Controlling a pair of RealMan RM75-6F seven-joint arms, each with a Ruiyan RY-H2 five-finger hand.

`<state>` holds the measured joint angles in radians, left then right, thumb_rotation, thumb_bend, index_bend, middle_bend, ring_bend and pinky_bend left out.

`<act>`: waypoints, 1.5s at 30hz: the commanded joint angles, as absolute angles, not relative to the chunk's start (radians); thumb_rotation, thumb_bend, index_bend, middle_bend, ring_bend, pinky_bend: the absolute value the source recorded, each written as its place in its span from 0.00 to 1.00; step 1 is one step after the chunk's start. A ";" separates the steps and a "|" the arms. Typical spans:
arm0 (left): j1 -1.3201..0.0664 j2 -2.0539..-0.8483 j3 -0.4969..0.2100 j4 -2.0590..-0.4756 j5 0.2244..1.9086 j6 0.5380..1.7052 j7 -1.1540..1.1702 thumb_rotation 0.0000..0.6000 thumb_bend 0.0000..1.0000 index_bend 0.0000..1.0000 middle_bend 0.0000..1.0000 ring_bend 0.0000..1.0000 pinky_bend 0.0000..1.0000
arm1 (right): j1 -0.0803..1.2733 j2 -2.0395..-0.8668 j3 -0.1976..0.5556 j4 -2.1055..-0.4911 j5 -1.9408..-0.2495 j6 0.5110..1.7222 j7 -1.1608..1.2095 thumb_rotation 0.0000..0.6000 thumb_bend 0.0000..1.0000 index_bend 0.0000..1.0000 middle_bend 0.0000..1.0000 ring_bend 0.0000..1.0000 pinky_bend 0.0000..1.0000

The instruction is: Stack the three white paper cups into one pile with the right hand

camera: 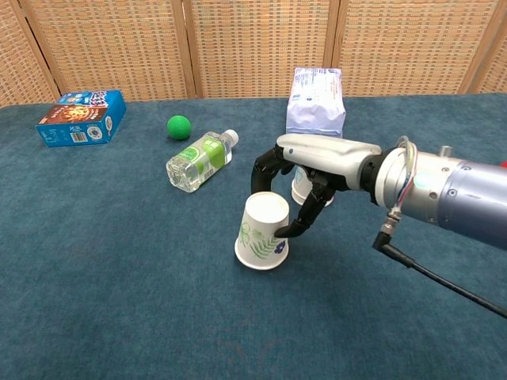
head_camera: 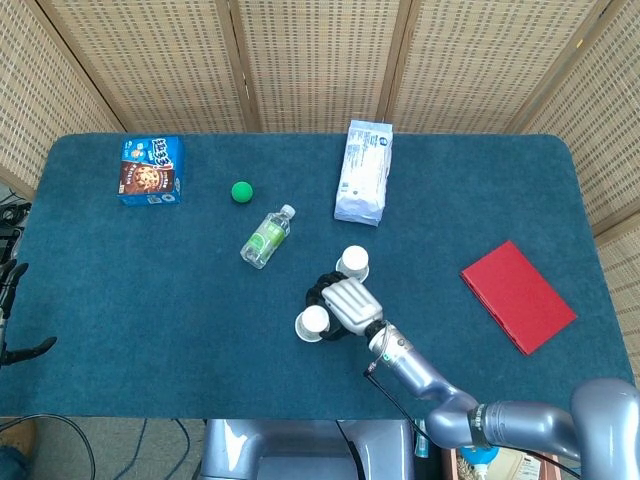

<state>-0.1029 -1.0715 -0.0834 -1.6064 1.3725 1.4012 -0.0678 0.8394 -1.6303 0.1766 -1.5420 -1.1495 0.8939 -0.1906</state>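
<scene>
The right hand (camera: pixel 297 184) pinches the tilted, upside-down near cup (camera: pixel 262 230) on the table (camera: pixel 119 261), just before the far cup (camera: pixel 303 188); its light grip risks tipping or slipping.

Blue cookie box (head_camera: pixel 151 170) sat at the far left of the teal table (head_camera: pixel 120 300). Small green ball (head_camera: pixel 241 191) lay to the right of the box, apart from it. Clear plastic bottle (head_camera: pixel 267 237) with green label lay on its side, just nearer than the ball, cap pointing toward the far edge. White-and-blue wipes pack (head_camera: pixel 364 172) lay lengthwise near far centre. Flat red book (head_camera: pixel 517 295) lay tilted on the right side. Woven wicker screen (head_camera: pixel 320 60) stood behind the table.
</scene>
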 commanded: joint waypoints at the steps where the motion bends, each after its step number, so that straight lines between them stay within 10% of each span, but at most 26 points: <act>1: -0.104 -1.072 -0.083 -1.601 1.369 1.397 -0.070 1.00 0.12 0.00 0.00 0.00 0.00 | 0.831 -1.583 0.201 -1.608 -1.159 0.909 -0.170 1.00 0.36 0.46 0.50 0.25 0.24; 16: -0.110 -1.075 -0.083 -1.615 1.366 1.391 -0.050 1.00 0.12 0.00 0.00 0.00 0.00 | 0.829 -1.365 0.339 -1.714 -1.002 0.974 -0.262 1.00 0.39 0.46 0.50 0.25 0.24; 45: -0.114 -1.076 -0.087 -1.611 1.354 1.386 -0.049 1.00 0.12 0.00 0.00 0.00 0.00 | 0.910 -1.381 0.329 -1.623 -0.717 0.941 -0.364 1.00 0.39 0.46 0.49 0.25 0.24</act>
